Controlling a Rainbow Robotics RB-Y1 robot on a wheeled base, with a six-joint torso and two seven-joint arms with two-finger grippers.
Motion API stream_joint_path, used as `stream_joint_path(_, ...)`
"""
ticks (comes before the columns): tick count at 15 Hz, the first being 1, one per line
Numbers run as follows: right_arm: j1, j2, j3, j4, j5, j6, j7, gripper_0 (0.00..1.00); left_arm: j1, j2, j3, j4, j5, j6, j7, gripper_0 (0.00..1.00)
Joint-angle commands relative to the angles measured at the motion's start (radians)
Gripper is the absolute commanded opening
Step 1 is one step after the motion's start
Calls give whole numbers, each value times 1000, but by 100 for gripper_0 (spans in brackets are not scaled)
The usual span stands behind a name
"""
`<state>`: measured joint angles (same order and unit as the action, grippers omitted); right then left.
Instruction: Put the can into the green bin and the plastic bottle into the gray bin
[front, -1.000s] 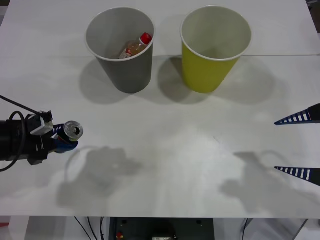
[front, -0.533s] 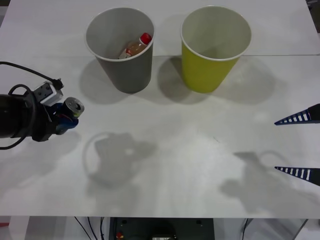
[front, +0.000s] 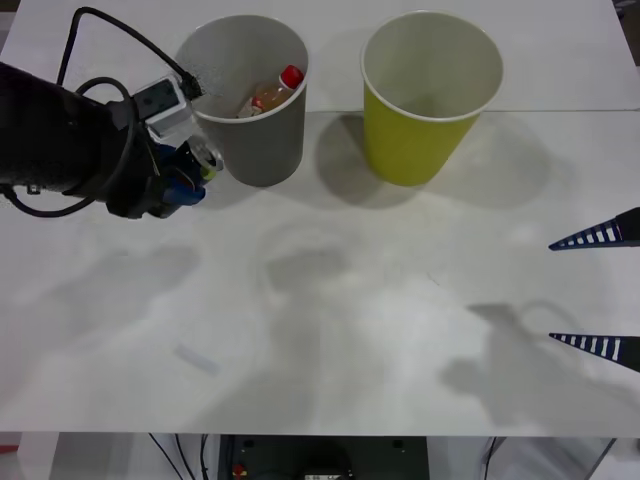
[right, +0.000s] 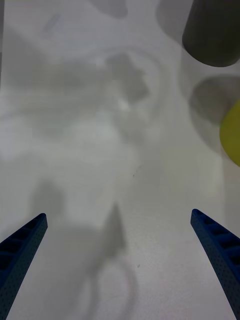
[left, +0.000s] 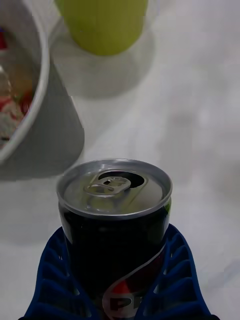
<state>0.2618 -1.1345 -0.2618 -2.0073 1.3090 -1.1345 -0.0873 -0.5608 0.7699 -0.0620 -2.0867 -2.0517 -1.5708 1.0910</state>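
Note:
My left gripper (front: 190, 170) is shut on the can (front: 207, 158), held in the air just left of the gray bin (front: 252, 140). The left wrist view shows the can (left: 115, 220), dark with a silver pull-tab top, clamped between the blue fingers (left: 177, 280), with the gray bin (left: 30, 110) close beside it and the green bin (left: 102, 22) farther off. The plastic bottle (front: 270, 93), red-capped, lies inside the gray bin. The green bin (front: 425, 120) stands to the right of the gray one. My right gripper (front: 600, 292) waits open at the right edge of the table.
White table (front: 330, 300) with a seam running behind the bins. A small white scrap (front: 197, 357) lies near the front left. A black cable (front: 110, 25) loops off the left arm beside the gray bin's rim.
The left arm has lifted the can and carried it back and to the right, from the table's left edge up to the gray bin's side. The right gripper has not moved.

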Motion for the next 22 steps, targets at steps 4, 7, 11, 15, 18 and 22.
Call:
stream_joint_path(4,0,0,0,0,0,0,0,100,-317,-158,-137,143,-13,0,96,0)
stream_joint_path(7,0,0,0,0,0,0,0,100,-446,-245,-159,270,-22,0,107,0)
stream_joint_path(11,0,0,0,0,0,0,0,100,-634,-334,-230,444,-61,0,152,0)
stream_joint_path(15,0,0,0,0,0,0,0,100,-735,-477,-228,622,-197,0,156,1)
stream_joint_path(18,0,0,0,0,0,0,0,100,-798,-549,-228,774,-281,6,145,1)
stream_joint_path(22,0,0,0,0,0,0,0,100,-849,-589,-228,941,-306,193,144,2)
